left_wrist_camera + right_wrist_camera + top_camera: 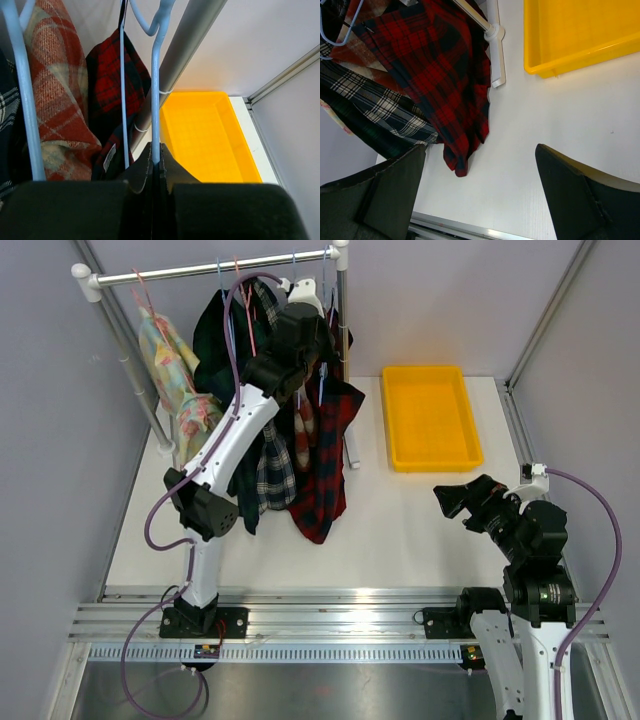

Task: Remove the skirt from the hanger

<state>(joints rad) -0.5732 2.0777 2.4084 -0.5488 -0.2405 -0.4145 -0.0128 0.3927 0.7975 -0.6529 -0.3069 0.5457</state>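
1. Left wrist view: your left hand [156, 167] is closed tight on the pale blue wire of the hanger [155, 100]. The wire runs straight up from between the fingertips to its hook above the hand. Nothing else is in that grip.
2. The skirt [107, 85], red and black tartan, hangs just to the left of that hand, behind the wire. In the top view it drapes from below the hand down toward the counter [420, 530]. You cannot tell from these views how the cloth is fixed to the hanger.
3. Your right hand [480, 165] is spread wide and holds nothing, hovering over the counter. The skirt's hem lies ahead of it and to its left, well apart.
4. Progress, as I judge it: early. The hanger is secured, but the skirt is not yet off it and hangs among the other garments under the rail [215, 268]. What is left is to take the cloth with the free hand and draw it clear of the hanger.
5. The yellow tray [387, 420] stands beyond the right hand, on the counter.
6. Writing: a small white tag [109, 157] sits on dark cloth just left of the left hand's fingertips, its print too small to read. No brand or other lettering is legible.
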